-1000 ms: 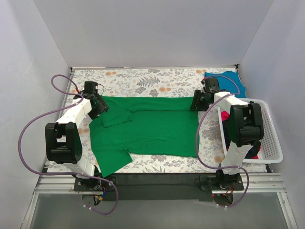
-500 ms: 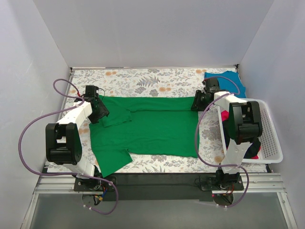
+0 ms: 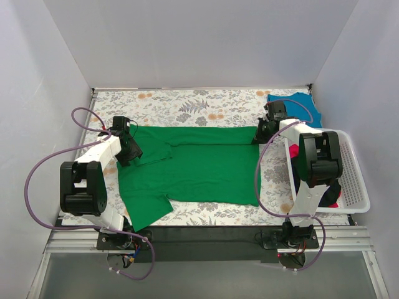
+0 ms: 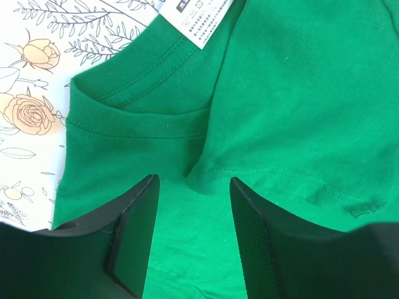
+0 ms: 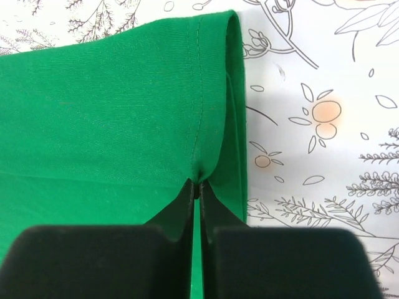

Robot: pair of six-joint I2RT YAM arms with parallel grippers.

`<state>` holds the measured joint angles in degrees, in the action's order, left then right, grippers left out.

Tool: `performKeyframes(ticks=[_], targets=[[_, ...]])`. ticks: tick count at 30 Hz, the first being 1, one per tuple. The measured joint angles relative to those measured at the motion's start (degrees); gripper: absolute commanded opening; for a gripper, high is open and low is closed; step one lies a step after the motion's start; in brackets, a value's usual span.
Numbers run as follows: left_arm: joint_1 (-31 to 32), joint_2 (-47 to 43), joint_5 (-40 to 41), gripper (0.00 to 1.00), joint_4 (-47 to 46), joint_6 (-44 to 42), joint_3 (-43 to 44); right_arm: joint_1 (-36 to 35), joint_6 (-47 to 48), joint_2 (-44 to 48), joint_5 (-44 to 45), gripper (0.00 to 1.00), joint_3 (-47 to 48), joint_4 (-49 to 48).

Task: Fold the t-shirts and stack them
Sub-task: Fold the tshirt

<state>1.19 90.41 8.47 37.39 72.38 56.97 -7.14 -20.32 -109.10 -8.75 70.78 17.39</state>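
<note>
A bright green t-shirt (image 3: 199,165) lies spread flat across the floral tablecloth (image 3: 187,103), with one sleeve folded in near its collar (image 4: 131,118). My left gripper (image 3: 133,151) hovers over the collar end; in the left wrist view it (image 4: 193,187) stands open, green fabric (image 4: 299,93) showing between the fingers. My right gripper (image 3: 257,135) is at the shirt's far right corner. There it (image 5: 197,185) is shut on a pinch of the green hem (image 5: 212,93). A teal-blue t-shirt (image 3: 302,103) lies folded at the back right.
A white slotted basket (image 3: 355,187) stands along the right edge with red-pink cloth (image 3: 293,151) inside. A white size label (image 4: 199,15) sticks out at the collar. Grey walls close in the table on three sides.
My right gripper has closed onto the green hem. My left gripper has slid a little nearer along the collar end and its fingers have narrowed slightly.
</note>
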Motion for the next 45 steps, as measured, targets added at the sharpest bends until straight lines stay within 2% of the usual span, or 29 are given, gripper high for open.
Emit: performKeyframes(ticks=[15,18,20,23,27,31,34,35,37,38,40,45], targets=[[0.00,-0.24,0.22,0.48,0.09,0.39,-1.86,0.07,0.11,3.65,-1.46,0.01,-0.44,0.90],[0.00,-0.04,-0.11,0.45,-0.15,0.72,-2.19,0.07,0.33,3.63,-2.12,0.01,-0.44,1.01],[-0.02,0.15,-0.50,0.41,-0.50,0.92,-2.21,0.09,0.55,3.63,-2.38,0.01,-0.44,1.09],[0.00,0.28,-1.27,0.30,-1.33,1.18,-2.32,0.15,0.76,3.63,-2.69,0.01,-0.44,1.16],[0.00,0.28,-1.95,0.07,-2.10,1.38,-2.32,0.28,0.85,3.63,-3.02,0.01,-0.44,1.18],[0.00,0.31,-2.29,0.00,-2.32,1.14,-2.29,0.33,0.96,3.63,-3.21,0.01,-0.44,1.20],[0.00,0.44,-2.51,0.00,-2.43,1.09,-2.32,0.33,0.98,3.63,-3.26,0.01,-0.44,1.29],[0.00,0.50,-2.51,0.03,-2.49,1.09,-2.32,0.35,0.98,3.63,-3.26,0.01,-0.44,1.33],[0.00,0.66,-2.45,0.15,-2.45,1.07,-2.32,0.35,1.01,3.63,-3.34,0.01,-0.44,1.38],[0.00,0.68,-2.36,0.24,-2.45,1.03,-2.32,0.35,1.01,3.63,-3.39,0.01,-0.44,1.40],[0.00,0.68,-2.14,0.29,-2.47,1.11,-2.32,0.37,1.01,3.63,-3.43,0.01,-0.44,1.46],[0.00,0.79,-1.97,0.30,-3.28,1.33,-2.97,0.37,1.03,3.63,-3.45,0.01,-0.44,1.79]])
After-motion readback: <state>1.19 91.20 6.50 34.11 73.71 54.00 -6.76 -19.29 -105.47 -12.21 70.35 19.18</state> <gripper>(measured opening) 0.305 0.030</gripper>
